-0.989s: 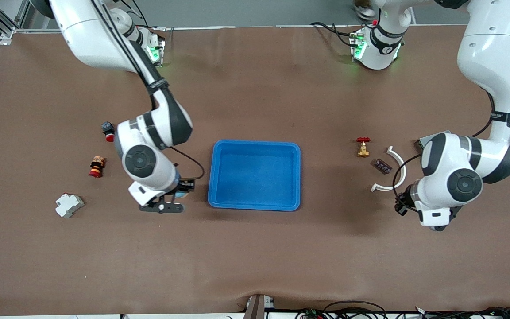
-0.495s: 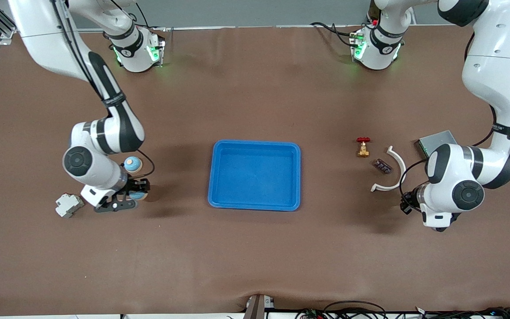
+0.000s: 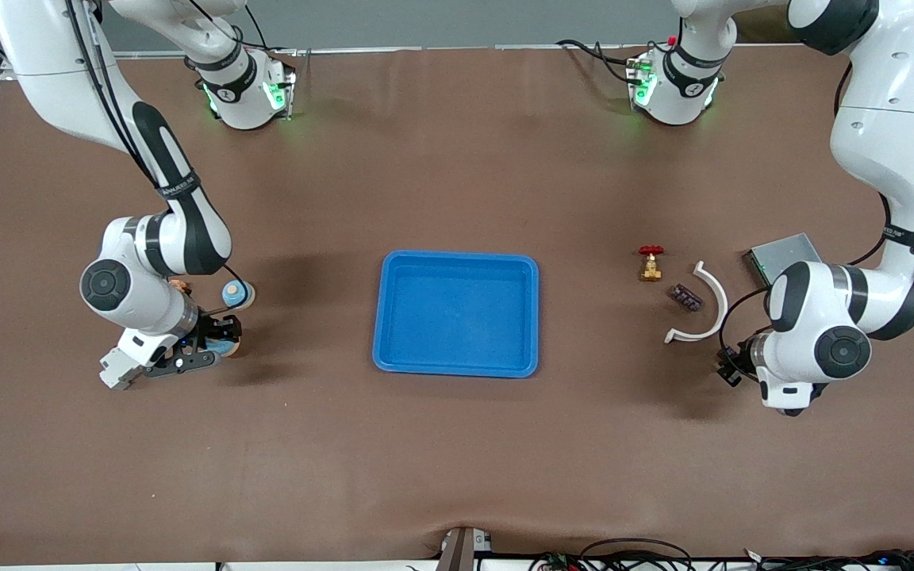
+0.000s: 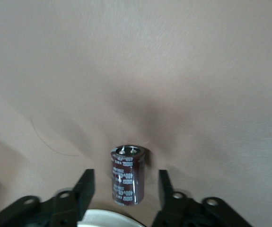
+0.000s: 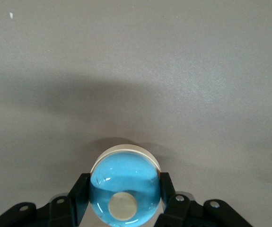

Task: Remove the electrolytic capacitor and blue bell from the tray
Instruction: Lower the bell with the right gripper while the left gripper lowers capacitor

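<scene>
Lying on its side on the brown table (image 4: pixel 183 71), the electrolytic capacitor (image 4: pixel 127 175) sits between the fingers of the left gripper (image 4: pixel 125 177). The fingers are spread and a gap shows on each side, so nothing is gripped. It lies outside the tray (image 3: pixel 457 255), toward the left arm's end of the table, just beside the white curved piece (image 3: pixel 703 305) and hidden under the wrist in the front view. The can looks rigid and light, with a glossy dark sleeve. It is judged slippery and easy to roll, so any hold belongs low on the cylindrical wall, square across it, never on the metal end. The right gripper (image 5: pixel 124 178) is clamped across the blue bell (image 5: pixel 125 187), its pads on either flank of the dome, low over the table toward the right arm's end and well apart from the tray. Whether the bell's base touches the surface cannot be told. The dome is smooth, hard and curved, judged prone to squirting out, so the widest girth is the sound place to hold. A second small blue-and-tan item (image 3: pixel 237 295) sits just beside it. The tray holds nothing.
</scene>
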`<state>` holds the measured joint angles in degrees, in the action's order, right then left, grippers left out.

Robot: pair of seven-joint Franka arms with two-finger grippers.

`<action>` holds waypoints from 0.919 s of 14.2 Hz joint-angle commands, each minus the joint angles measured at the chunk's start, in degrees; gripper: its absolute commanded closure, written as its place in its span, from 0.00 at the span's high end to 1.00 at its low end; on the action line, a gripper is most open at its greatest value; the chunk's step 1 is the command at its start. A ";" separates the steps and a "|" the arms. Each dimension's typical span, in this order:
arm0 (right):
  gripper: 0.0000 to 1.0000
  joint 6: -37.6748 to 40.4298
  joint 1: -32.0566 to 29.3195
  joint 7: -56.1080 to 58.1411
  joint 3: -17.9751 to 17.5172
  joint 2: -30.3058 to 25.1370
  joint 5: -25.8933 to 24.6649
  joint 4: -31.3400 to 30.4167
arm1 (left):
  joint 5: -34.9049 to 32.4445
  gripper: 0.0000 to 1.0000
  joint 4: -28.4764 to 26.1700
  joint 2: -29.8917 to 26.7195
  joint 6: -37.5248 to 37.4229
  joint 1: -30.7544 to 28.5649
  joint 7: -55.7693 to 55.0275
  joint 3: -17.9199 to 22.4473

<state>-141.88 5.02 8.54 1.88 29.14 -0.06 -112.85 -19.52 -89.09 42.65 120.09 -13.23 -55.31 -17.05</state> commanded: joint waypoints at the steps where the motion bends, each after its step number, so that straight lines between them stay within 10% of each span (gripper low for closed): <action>1: 0.00 -2.26 -1.15 1.39 -1.09 -2.16 0.85 -3.07 | 0.09 1.00 -0.74 -5.72 -1.51 0.05 0.20 -0.88; 13: 0.00 -7.10 -2.47 3.07 -1.09 -0.05 0.85 -3.78 | 4.22 1.00 6.91 -23.30 -17.85 -0.48 21.19 -4.13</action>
<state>-148.04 3.82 10.09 1.79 29.23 -0.06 -115.88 -16.48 -82.88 21.14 105.37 -13.40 -37.80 -21.33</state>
